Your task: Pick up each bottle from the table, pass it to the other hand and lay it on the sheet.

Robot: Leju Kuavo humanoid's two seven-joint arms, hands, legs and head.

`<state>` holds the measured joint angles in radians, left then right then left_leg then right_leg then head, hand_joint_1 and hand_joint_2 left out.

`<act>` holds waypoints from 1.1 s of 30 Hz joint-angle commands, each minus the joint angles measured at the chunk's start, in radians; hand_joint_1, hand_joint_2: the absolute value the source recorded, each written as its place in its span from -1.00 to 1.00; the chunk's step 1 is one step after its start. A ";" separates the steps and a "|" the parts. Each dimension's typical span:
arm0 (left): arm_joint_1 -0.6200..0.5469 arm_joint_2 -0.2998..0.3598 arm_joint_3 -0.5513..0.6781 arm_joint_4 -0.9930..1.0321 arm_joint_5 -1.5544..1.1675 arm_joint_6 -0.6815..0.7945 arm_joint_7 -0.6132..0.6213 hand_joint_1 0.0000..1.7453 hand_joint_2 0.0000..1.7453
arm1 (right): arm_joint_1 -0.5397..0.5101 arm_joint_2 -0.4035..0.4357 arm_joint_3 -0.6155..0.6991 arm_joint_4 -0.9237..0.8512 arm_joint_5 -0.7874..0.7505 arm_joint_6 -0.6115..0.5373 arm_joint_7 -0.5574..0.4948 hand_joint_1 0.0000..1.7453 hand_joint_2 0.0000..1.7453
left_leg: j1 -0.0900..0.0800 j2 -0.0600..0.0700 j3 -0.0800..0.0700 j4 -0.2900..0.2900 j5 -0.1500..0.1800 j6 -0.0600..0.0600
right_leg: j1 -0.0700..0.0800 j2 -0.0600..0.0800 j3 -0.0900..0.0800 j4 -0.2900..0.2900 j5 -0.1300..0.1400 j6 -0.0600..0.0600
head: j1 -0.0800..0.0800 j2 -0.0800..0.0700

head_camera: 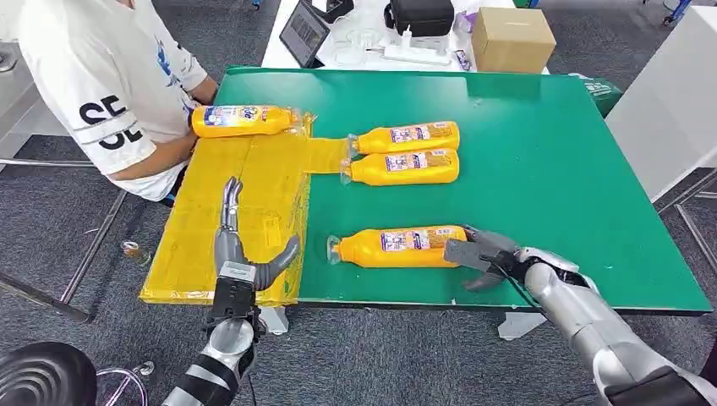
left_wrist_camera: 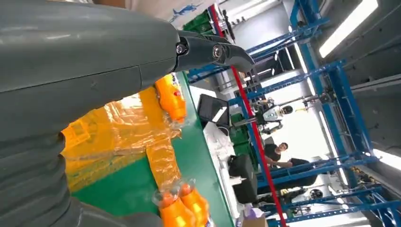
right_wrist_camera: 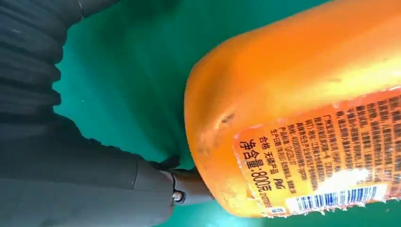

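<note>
- You have the right robot hand (head_camera: 478, 254) at the base end of the nearest bottle (head_camera: 397, 246), which lies on its side on the green worktop (head_camera: 541, 169) near the front edge, cap pointing toward the yellow sheet (head_camera: 228, 220).
- In the right wrist view a finger reaches the bottle's (right_wrist_camera: 293, 123) base; you cannot tell whether the fingers have closed around it, and the bottle rests on the green surface.
- Your left robot hand (head_camera: 241, 249) hovers over the front part of the sheet, fingers spread apart and holding nothing, palm turned toward the bottle.
- One bottle (head_camera: 241, 120) already lies on the sheet at its far end, on its side, just beside a seated person's arm (head_camera: 169, 148).
- Two more bottles lie side by side, touching or nearly so, toward the middle of the worktop: the farther one (head_camera: 406, 137) and the nearer one (head_camera: 402, 167), both with caps pointing to the sheet, at the end of a narrow strip (head_camera: 325, 155) of it.
- Beyond the worktop you can see a white table with a cardboard box (head_camera: 511, 38), a black bag (head_camera: 420, 15) and a tablet (head_camera: 303, 32).
</note>
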<state>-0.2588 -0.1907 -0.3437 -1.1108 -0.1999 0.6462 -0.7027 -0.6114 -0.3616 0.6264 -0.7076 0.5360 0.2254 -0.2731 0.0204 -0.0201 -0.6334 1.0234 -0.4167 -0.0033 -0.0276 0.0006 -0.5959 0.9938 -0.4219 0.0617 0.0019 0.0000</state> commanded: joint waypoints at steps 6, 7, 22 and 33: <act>-0.017 0.006 0.013 0.053 -0.007 0.001 0.005 -1.00 1.00 | -0.020 0.022 0.005 0.007 0.010 -0.084 0.037 -1.00 1.00 | 0.001 0.005 0.007 -0.001 -0.002 0.002 | 0.002 0.003 0.006 -0.003 0.000 -0.005 | 0.000 0.000; -0.014 0.007 0.016 0.049 -0.008 0.002 0.005 -1.00 1.00 | -0.022 0.017 0.002 -0.003 0.012 -0.091 0.042 -1.00 1.00 | 0.000 0.004 0.004 -0.001 -0.001 0.001 | 0.001 0.002 0.003 -0.001 0.000 -0.003 | 0.000 0.000; 0.021 0.011 0.055 0.007 -0.024 0.003 0.005 -1.00 1.00 | -0.032 -0.044 -0.093 -0.216 -0.004 -0.126 0.072 -1.00 1.00 | 0.000 0.005 0.002 0.000 -0.002 0.001 | 0.000 0.003 0.001 0.001 0.000 -0.003 | 0.000 0.000; 0.010 -0.006 0.067 0.051 -0.050 -0.033 0.005 -1.00 1.00 | -0.067 -0.006 -0.049 -0.225 -0.012 0.000 0.050 -1.00 1.00 | 0.000 0.005 0.005 0.000 -0.002 0.002 | 0.001 0.003 0.004 -0.001 0.000 -0.004 | 0.000 0.000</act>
<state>-0.2217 -0.1904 -0.3033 -1.1189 -0.2377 0.6355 -0.7027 -0.6170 -0.4059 0.5245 -0.9823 0.5360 0.1549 -0.2014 0.0203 -0.0205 -0.6340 1.0234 -0.4167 -0.0032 -0.0276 0.0002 -0.5958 0.9938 -0.4218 0.0619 0.0023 0.0000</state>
